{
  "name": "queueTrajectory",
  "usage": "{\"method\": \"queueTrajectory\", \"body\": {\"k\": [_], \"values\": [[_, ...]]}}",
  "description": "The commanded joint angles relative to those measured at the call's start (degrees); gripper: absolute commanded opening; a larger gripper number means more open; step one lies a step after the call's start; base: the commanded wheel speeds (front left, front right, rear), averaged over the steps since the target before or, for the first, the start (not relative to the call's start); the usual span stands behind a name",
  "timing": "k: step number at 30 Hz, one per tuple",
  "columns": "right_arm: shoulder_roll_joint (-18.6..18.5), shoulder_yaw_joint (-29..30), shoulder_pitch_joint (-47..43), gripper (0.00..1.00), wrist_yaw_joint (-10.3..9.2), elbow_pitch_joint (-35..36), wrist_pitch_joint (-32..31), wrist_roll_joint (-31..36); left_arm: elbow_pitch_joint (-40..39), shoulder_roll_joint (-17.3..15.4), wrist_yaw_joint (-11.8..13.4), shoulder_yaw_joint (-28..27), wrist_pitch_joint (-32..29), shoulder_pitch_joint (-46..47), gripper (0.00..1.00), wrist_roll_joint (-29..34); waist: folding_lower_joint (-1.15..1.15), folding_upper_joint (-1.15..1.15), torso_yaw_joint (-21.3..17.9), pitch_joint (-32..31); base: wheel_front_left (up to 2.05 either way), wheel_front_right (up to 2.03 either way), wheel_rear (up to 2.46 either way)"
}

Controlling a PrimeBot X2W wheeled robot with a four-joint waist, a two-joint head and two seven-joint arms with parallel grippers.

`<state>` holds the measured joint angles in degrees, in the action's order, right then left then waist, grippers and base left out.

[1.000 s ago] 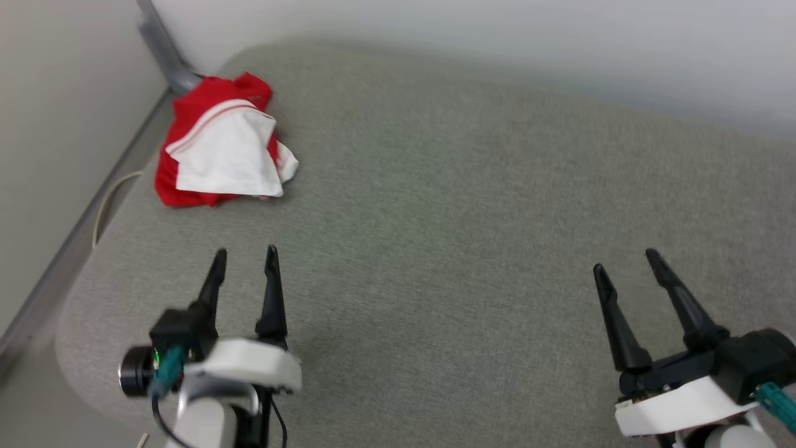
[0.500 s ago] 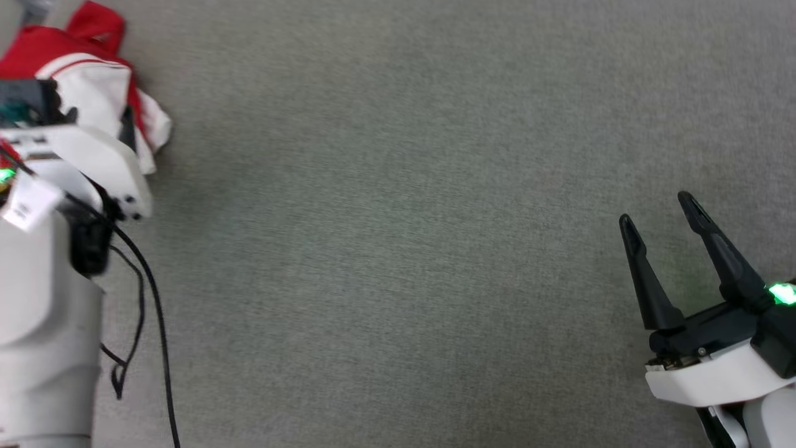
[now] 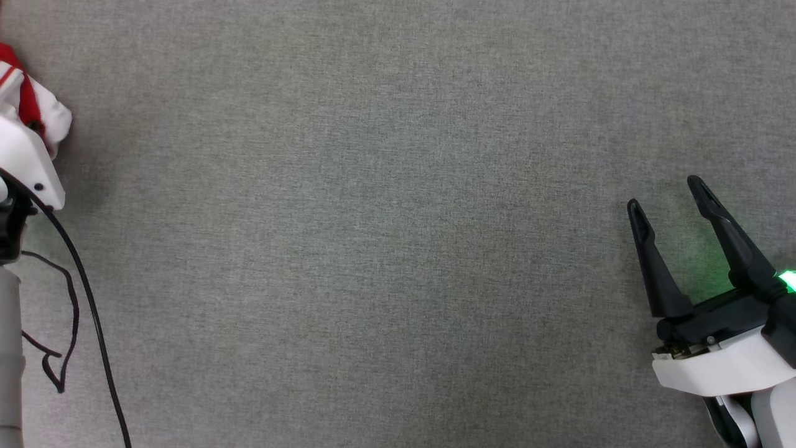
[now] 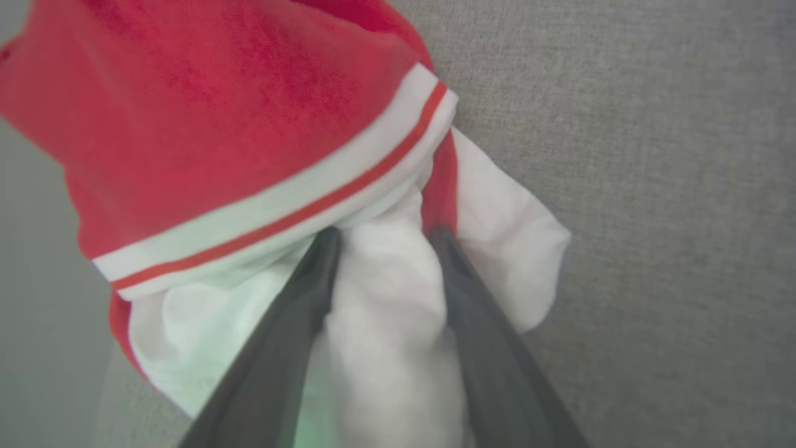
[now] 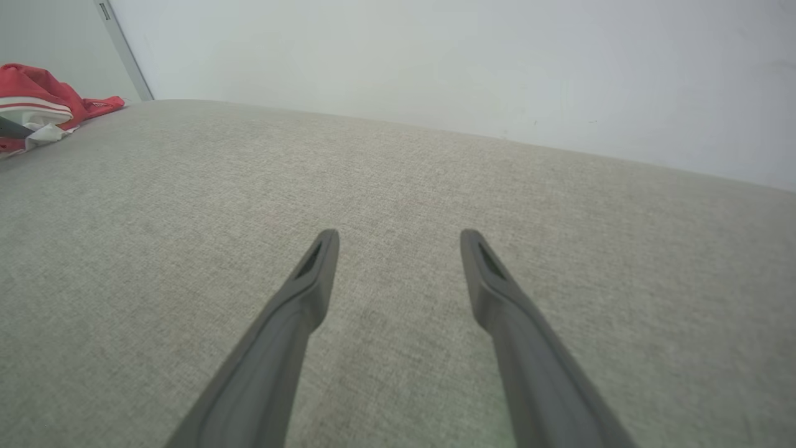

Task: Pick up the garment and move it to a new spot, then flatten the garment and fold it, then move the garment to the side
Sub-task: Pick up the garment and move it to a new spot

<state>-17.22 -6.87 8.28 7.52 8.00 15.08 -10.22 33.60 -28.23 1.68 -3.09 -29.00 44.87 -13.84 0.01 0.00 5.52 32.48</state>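
As garment [image 4: 249, 124] lies bunched, axis unclear; left end effector [image 4: 385, 233] straddles fold.

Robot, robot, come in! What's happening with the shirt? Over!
Left gripper open, straddling a white fold of the shirt. Right gripper open above the cushion. No obstacle seen. Over.

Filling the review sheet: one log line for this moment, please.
phase: garment pick-up | left claw: straddling its white fold | right claw: open, empty
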Motion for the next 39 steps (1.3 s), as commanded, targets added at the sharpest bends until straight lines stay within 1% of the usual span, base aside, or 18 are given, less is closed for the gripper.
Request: {"method": "queueTrajectory", "body": {"k": [1,4,9,12,14,18,22,26,31,35,39], "values": [[-0.2,0.2,1.0,1.00,-0.06,-0.1,0.1,-0.2,0.2,0.0,0.1,-0.3,0.3,-1.0,0.00,-0.3,-0.01,0.00,0.1,-0.1,0.00,0.00,0.00],[0.2,0.1,0.6,1.00,-0.06,-0.7,0.1,0.2,-0.4,0.2,0.5,-0.7,2.2,-1.7,0.00,-0.8,-0.01,0.00,0.7,-1.1,0.00,0.00,0.00],[1.2,-0.7,-0.2,1.00,-0.06,-2.7,0.1,0.8,-1.0,-0.3,0.4,-0.8,6.5,-2.5,0.00,-0.6,-0.01,0.00,1.5,-4.5,0.00,0.00,0.00],[2.3,-1.4,-0.6,1.00,-0.06,-4.3,0.1,1.2,-1.4,-1.6,0.0,-0.2,9.4,-2.9,0.00,0.3,-0.01,0.00,1.6,-7.5,0.00,0.00,0.00],[3.2,-1.6,-0.9,1.00,-0.06,-5.2,0.1,1.4,-2.3,-2.0,-0.6,-0.1,11.6,-2.8,0.00,0.7,-0.01,0.00,1.5,-9.8,0.00,0.00,0.00],[5.4,-0.8,-1.8,1.00,-0.06,-6.7,0.1,1.5,-5.7,-3.1,-2.8,1.1,15.0,-1.5,0.00,1.1,-0.01,0.00,1.1,-14.3,0.00,0.00,0.00],[7.8,0.6,-2.8,1.00,-0.06,-8.3,0.1,1.7,-9.8,-2.9,-5.2,3.6,16.0,-0.5,0.00,1.4,-0.01,0.00,0.4,-18.7,0.00,0.00,0.00],[9.8,1.8,-3.5,1.00,-0.06,-9.6,0.1,2.2,-15.1,-1.3,-6.8,7.2,14.2,0.9,0.00,1.1,-0.01,0.00,-0.9,-22.4,0.00,0.00,0.00],[11.5,2.8,-3.8,1.00,-0.06,-10.7,0.1,2.9,-21.3,2.1,-8.1,11.4,10.7,1.1,0.00,-1.5,-0.01,0.00,-3.9,-25.4,0.00,0.00,0.00],[12.4,4.2,-3.4,1.00,-0.06,-11.0,0.1,3.3,-25.8,5.1,-8.3,14.5,8.1,-0.8,0.00,-3.4,-0.01,0.00,-7.2,-26.6,0.00,0.00,0.00],[12.9,5.8,-3.6,1.00,-0.06,-11.1,0.1,3.5,-29.5,9.2,-8.0,18.0,7.3,-3.1,0.00,-4.5,-0.01,0.00,-10.7,-26.6,0.00,0.00,0.00]]}}
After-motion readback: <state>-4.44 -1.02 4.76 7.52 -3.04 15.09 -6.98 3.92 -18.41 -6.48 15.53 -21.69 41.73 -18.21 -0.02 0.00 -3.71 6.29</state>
